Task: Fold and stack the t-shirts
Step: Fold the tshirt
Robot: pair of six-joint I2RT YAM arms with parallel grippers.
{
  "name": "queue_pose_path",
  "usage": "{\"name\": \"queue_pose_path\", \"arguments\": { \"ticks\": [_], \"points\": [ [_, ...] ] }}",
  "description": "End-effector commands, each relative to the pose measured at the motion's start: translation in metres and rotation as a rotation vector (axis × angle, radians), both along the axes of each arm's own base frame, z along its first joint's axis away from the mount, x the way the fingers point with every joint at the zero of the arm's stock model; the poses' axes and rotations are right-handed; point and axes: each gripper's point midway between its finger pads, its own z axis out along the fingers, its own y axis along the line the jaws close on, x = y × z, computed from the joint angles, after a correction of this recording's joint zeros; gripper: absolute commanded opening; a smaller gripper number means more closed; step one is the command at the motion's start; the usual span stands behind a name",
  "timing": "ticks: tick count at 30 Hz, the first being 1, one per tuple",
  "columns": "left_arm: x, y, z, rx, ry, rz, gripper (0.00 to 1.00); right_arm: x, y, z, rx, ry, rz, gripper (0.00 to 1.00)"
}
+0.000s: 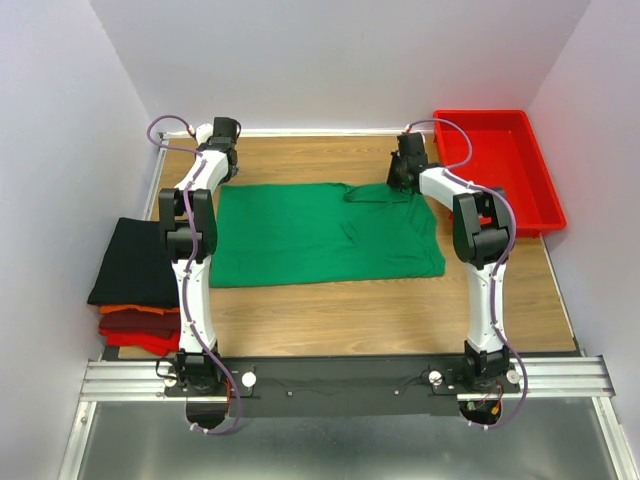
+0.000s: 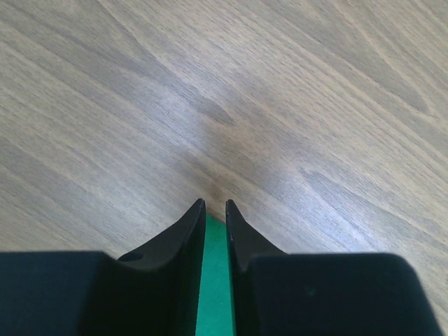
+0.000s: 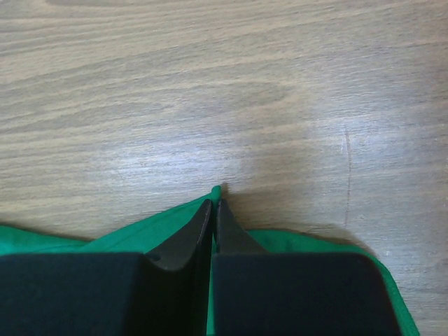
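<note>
1. While both arms reach toward the far edge of the green shirt [image 1: 320,235], only the right hand holds a piece of it.
2. The left hand [image 2: 215,204] is slightly open around the cloth. A thin green strip shows between its two dark fingers, which stand almost together. Bare wood lies just beyond the tips.
3. The right hand [image 3: 215,203] is clenched, grasping the green shirt. Its fingers meet, and a small green point pokes out just past the tips. More green spreads behind the hand and out to both sides of it.
4. Between the two hands, the green shirt lies spread on the surface [image 1: 350,310], running from them back toward the arm bases. Just beside the right hand, toward the left hand, a small flap of the cloth is rumpled and doubled over.
5. Left of the left hand and nearer the bases, a folded stack sits at the edge of the surface. The black shirt [image 1: 135,265] is on top, the orange shirt [image 1: 140,308] under it and the red shirt [image 1: 135,325] at the bottom. The stack lies apart from the green shirt, with the left arm between them.
6. Right of the right hand, near it but not touching, the tray [image 1: 490,150] stands on the surface.
</note>
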Motion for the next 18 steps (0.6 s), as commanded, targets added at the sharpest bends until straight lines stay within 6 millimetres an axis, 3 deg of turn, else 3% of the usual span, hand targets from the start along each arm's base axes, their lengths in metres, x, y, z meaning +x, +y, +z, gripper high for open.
{"name": "queue_pose_path", "arguments": {
  "ticks": [1,5,18],
  "points": [
    [0.004,0.0,0.016,-0.002,-0.032,-0.009,0.28,0.003,-0.004,0.026,0.008,-0.039,-0.026,0.09],
    [-0.001,0.0,0.015,-0.009,-0.029,0.004,0.37,0.006,-0.002,0.038,0.019,-0.061,-0.024,0.08],
    [-0.009,-0.002,-0.013,-0.018,0.032,0.03,0.38,0.006,0.001,0.041,0.035,-0.064,-0.016,0.05]
  ]
}}
